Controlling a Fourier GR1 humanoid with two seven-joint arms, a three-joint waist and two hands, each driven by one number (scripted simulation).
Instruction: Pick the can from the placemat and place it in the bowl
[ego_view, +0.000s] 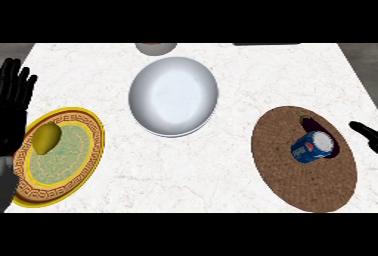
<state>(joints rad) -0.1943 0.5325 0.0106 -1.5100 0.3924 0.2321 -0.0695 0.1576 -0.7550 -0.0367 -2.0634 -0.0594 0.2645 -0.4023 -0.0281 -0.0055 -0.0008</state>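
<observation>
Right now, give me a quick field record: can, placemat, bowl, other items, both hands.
can: blue can upright on the mat, not held
placemat: round brown placemat, right side of the counter
bowl: white bowl, centre, nothing in it
plate: yellow-rimmed plate at left, with a yellow-green fruit
left hand: open, resting at left edge
right hand: at right edge, near mat, fingers unclear

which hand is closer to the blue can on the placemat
Right. The right hand shows just past the placemat's right edge, close to the can; the left hand rests open at the far left edge.
</observation>
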